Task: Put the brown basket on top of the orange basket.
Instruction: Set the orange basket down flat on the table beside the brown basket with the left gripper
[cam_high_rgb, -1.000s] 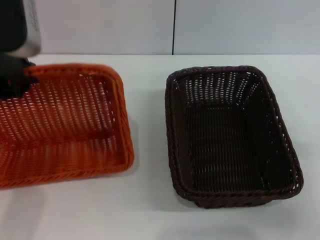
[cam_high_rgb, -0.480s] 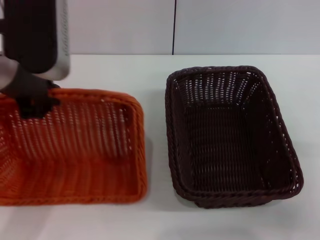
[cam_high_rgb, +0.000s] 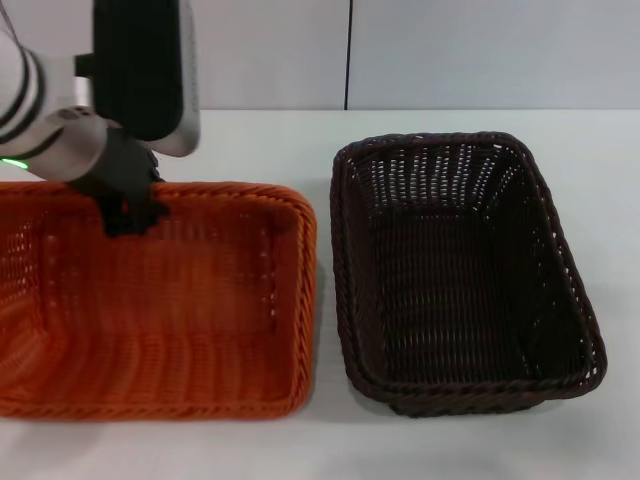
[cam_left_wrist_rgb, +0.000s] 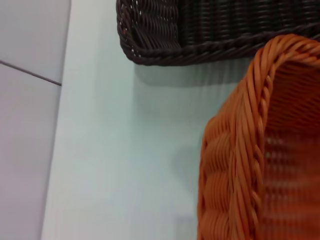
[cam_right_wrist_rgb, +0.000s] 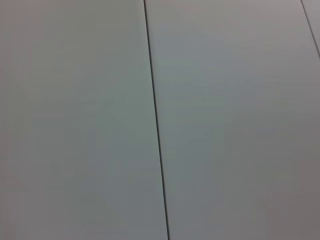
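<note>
The orange basket (cam_high_rgb: 160, 300) is on the left of the white table, close beside the brown basket (cam_high_rgb: 455, 270) on the right. My left gripper (cam_high_rgb: 128, 212) is shut on the orange basket's far braided rim. The left wrist view shows the orange basket's rim (cam_left_wrist_rgb: 257, 150) close up and a corner of the brown basket (cam_left_wrist_rgb: 200, 30) beyond it. The brown basket stands empty, untouched. My right gripper is out of view.
The white table (cam_high_rgb: 300, 440) runs to a pale wall (cam_high_rgb: 450, 50) with a dark vertical seam at the back. The right wrist view shows only the wall panel and seam (cam_right_wrist_rgb: 155, 120).
My left gripper has carried the orange basket to the right, toward the brown basket, and the basket has levelled out. The brown basket has not moved.
</note>
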